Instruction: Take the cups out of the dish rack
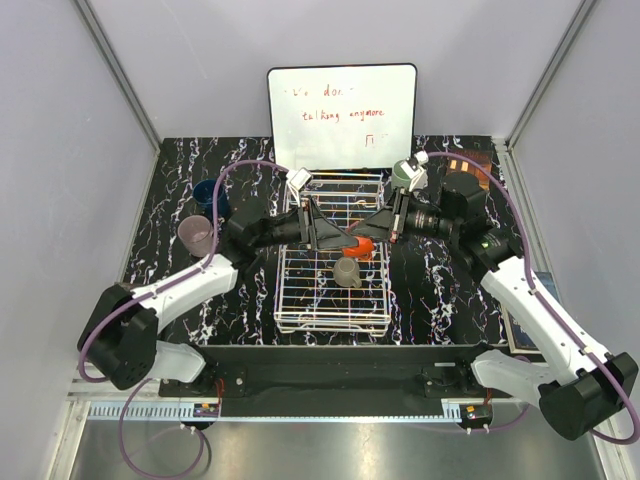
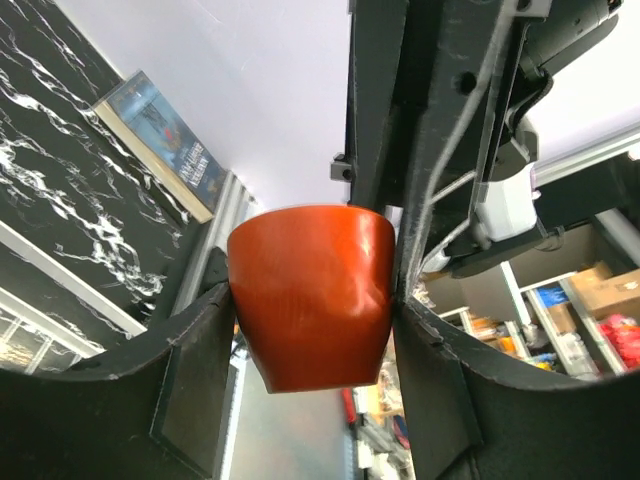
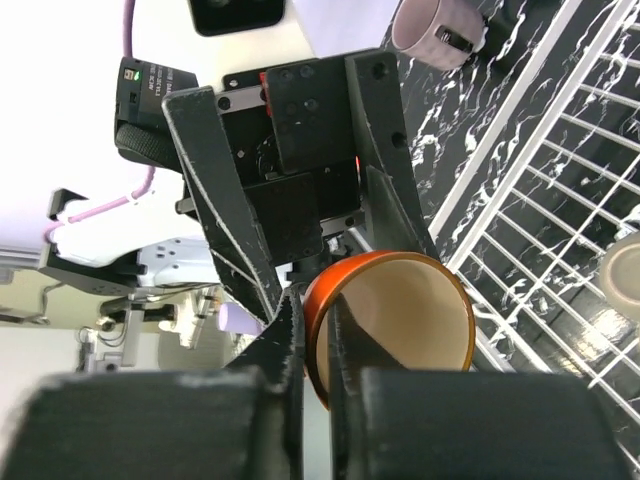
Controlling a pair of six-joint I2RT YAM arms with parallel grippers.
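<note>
At centre frame you see the left gripper [image 2: 312,310] clamping the orange cup [image 1: 362,245]. The right gripper [image 3: 316,322] pinches its rim.

Your top external camera sits above and behind the arm bases. It looks down and forward over the whole table [image 1: 440,300] to the whiteboard [image 1: 342,115] at the far edge, a wide, distant view. Your wrist cameras sit very close and face each other: one looks along the left fingers [image 2: 190,400] towards the table's right side, the other along the right fingers [image 3: 285,345] towards its left. All three views share the orange-red cup [image 1: 363,245] [image 2: 315,300] [image 3: 400,310]. The top and right wrist views also share the dish rack [image 1: 333,328] [image 3: 560,220].
</note>
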